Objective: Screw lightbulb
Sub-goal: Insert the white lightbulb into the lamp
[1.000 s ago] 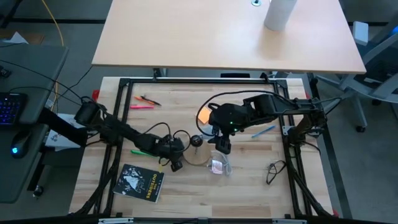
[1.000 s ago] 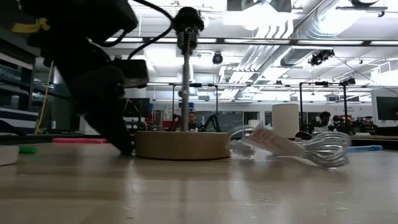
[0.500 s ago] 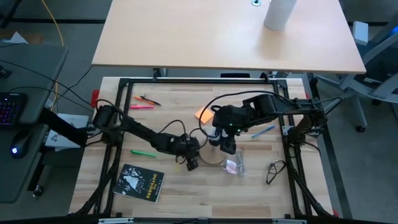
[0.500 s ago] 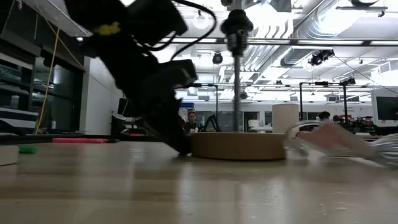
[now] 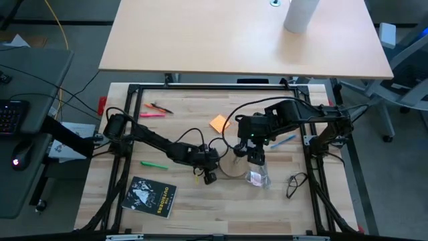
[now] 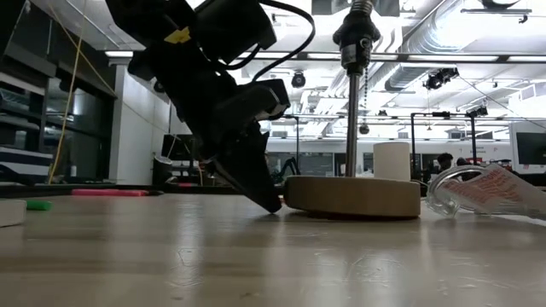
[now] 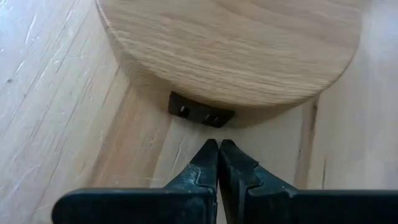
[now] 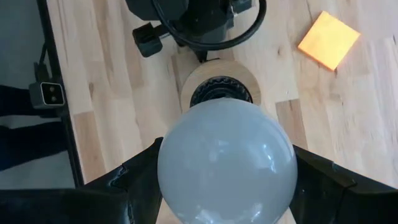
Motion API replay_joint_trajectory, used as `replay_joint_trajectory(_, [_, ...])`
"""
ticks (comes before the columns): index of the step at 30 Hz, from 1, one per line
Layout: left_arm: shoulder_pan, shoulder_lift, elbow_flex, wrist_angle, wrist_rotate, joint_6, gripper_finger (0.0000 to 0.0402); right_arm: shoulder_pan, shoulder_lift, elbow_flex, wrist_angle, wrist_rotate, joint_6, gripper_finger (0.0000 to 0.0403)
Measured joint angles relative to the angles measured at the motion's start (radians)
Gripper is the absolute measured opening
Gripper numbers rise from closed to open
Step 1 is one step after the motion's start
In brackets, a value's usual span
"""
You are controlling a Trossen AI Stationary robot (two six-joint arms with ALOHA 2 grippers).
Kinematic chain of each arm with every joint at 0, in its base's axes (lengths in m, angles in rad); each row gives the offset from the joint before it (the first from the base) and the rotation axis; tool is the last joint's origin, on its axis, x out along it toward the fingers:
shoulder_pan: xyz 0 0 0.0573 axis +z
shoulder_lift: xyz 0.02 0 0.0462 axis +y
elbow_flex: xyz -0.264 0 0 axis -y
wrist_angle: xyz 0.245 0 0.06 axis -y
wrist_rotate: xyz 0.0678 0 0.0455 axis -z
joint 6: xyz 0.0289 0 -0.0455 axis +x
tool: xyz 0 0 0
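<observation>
a booklet [image 5: 150,195] lies near the table's [image 5: 180,204] front left corner, a green pen [image 5: 153,163] just behind it, and more pens [image 5: 156,110] sit toward the back left. the left gripper [image 7: 217,155] is down at the table near the middle, fingers pressed together, their tips right at the edge of the wooden disc [image 7: 236,43] beside a small black block [image 7: 200,113]. above the disc's black socket [image 8: 221,92] the right gripper [image 8: 225,180] pinches the bulb [image 8: 226,160], its white globe between the fingers, off the table. an orange note [image 5: 219,123] lies just behind. a clear packet [image 5: 257,176] rests right of the disc, and a blue pen [image 5: 283,140] farther right.
</observation>
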Motion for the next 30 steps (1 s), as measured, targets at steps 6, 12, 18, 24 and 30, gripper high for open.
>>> replay_joint_trajectory(6, [0.007, 0.0, 0.0, 0.015, 0.0, 0.0, 0.0, 0.0, -0.001, 0.0, 0.009, -0.018, 0.0, 0.0263])
replay_joint_trajectory(12, [0.027, -0.001, 0.0, 0.022, 0.0, -0.001, 0.0, 0.0, -0.001, 0.0, 0.03, -0.036, -0.001, 0.0263])
replay_joint_trajectory(18, [0.041, -0.001, 0.0, 0.045, -0.001, 0.0, 0.0, -0.001, 0.0, 0.0, 0.086, -0.068, -0.013, 0.0263])
replay_joint_trajectory(24, [0.047, -0.001, 0.0, 0.055, -0.001, 0.0, 0.0, -0.011, 0.001, 0.044, 0.007, -0.064, -0.045, 0.0263])
replay_joint_trajectory(30, [0.038, 0.002, -0.001, 0.127, -0.003, 0.01, 0.0, -0.045, 0.0, 0.115, -0.051, -0.035, -0.05, 0.0263])
